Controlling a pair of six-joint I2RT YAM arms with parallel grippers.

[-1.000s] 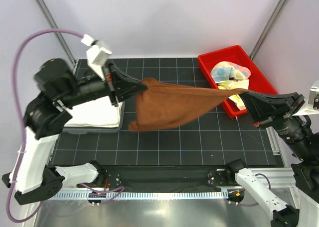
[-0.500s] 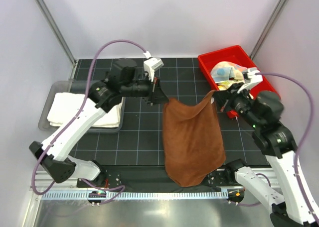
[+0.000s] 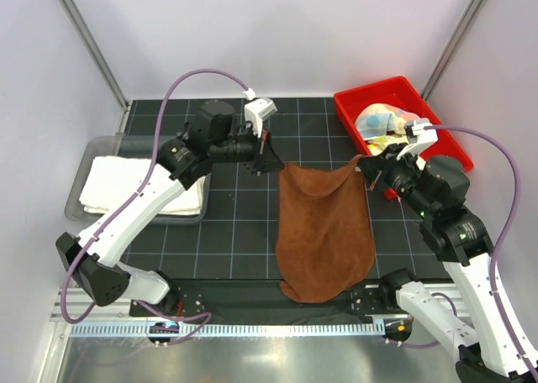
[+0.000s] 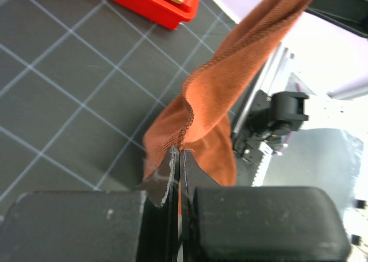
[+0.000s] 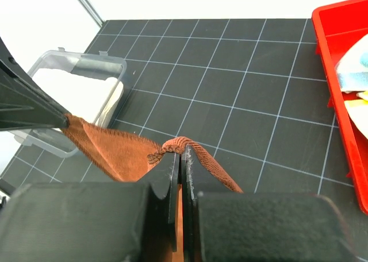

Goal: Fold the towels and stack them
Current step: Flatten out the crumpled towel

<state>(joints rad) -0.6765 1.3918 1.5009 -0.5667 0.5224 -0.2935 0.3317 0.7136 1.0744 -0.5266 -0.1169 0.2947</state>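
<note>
Black gridded mat [image 3: 227, 223] lies beneath the brown towel [image 3: 324, 232], which hangs from my two arms with its hem past the near edge; my left gripper [image 3: 271, 160] and right gripper [image 3: 367, 166] each pinch only a sliver of a top corner, so a tug apart could slip one free; a second ago it was stretched wide, and now it droops long.

The left arm [image 3: 139, 211] hides the cream-white towel's [image 3: 105, 181] far right corner; the right arm [image 3: 430, 190] covers the red bin's [image 3: 345, 114] near end. The brown towel's [image 3: 324, 232] corners vanish inside the closed jaws.
</note>
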